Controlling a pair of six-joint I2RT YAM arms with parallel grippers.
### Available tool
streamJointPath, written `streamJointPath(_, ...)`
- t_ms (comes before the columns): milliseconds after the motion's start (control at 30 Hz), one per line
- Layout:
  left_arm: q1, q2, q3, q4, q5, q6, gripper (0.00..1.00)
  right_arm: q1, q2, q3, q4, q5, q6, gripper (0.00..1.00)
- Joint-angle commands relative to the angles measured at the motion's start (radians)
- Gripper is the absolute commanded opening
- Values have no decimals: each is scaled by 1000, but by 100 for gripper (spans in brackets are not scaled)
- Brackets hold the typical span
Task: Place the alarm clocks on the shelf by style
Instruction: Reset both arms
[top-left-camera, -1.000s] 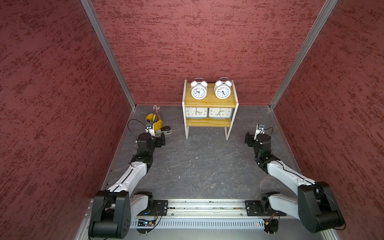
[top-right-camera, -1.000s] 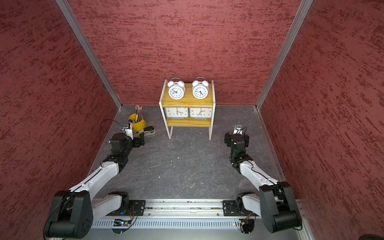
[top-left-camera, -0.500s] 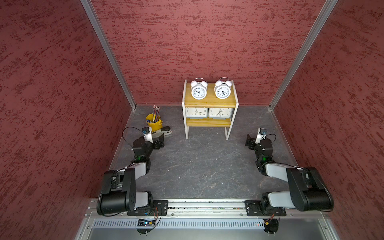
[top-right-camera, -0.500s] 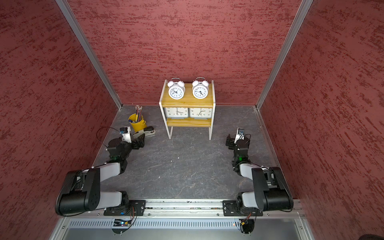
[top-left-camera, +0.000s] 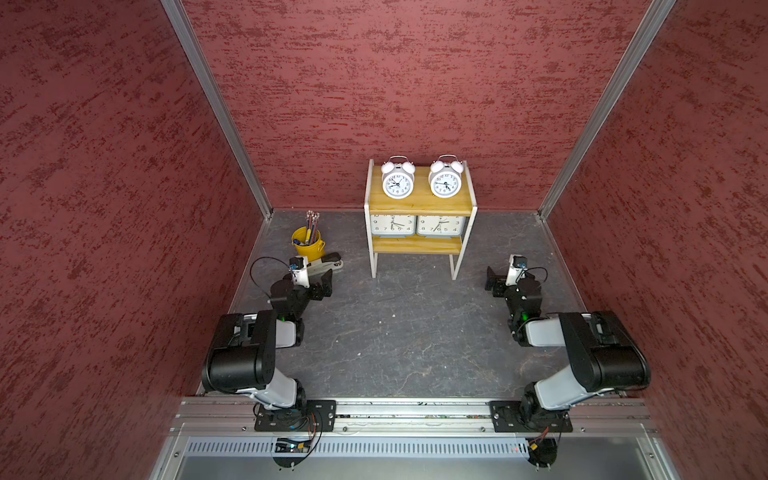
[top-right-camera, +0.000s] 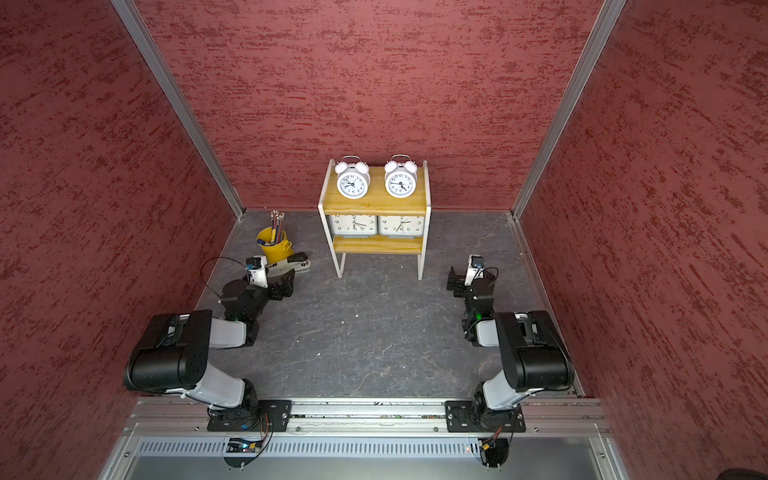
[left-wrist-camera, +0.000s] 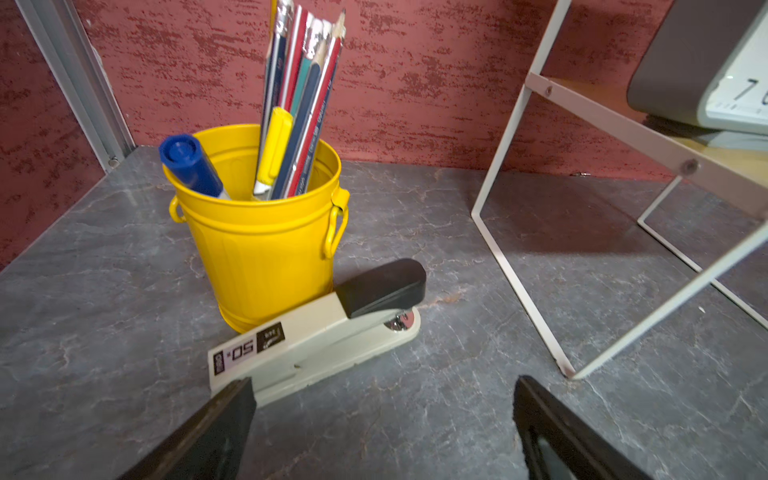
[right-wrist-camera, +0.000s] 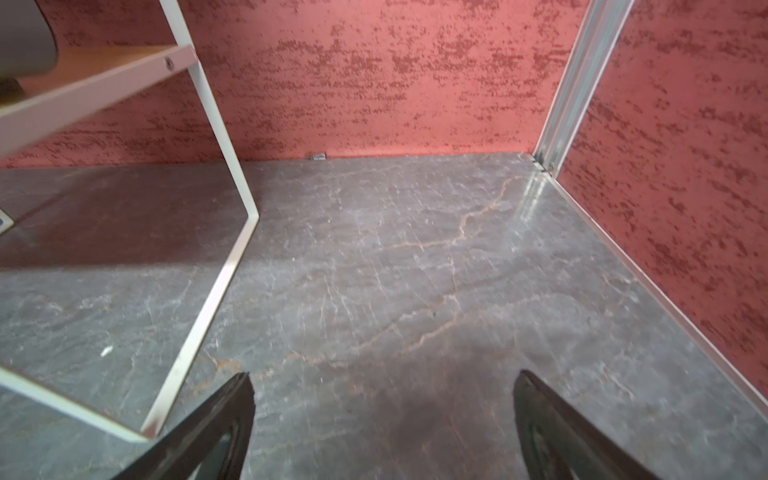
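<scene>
On the left, the left gripper (top-left-camera: 323, 286) hangs low over the counter (top-left-camera: 395, 332) with its jaws spread wide and nothing between them, just short of the stapler (left-wrist-camera: 316, 332), which lies against the yellow pen cup (top-left-camera: 308, 245). In the middle, in front of the back wall, stands the shelf (top-left-camera: 419, 202): the two twin-bell clocks (top-left-camera: 398, 181) sit side by side on its top board, and the two grey clocks (top-left-camera: 392, 224) sit side by side on the lower board, all facing forward. On the right, the right gripper (top-left-camera: 494, 280) is equally wide open and empty, near the shelf's thin leg. The sorting looks complete, so what remains is probably parking the arms. That calls for drawing each gripper straight back and low, without clipping the stapler on one side or the frame on the other, since a knock to the light rack could topple the clocks. The stapler's label reads "50"; its smaller print and any clock brand are illegible.
</scene>
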Motion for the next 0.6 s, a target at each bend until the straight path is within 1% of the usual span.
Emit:
streamJointPath(0, -35, -5, 38, -58, -88, 14, 100, -6, -7, 24, -36, -27, -12, 98)
streamJointPath(567, -38, -5, 41, -64, -90, 15, 100, -6, -6, 22, -33, -27, -12, 98)
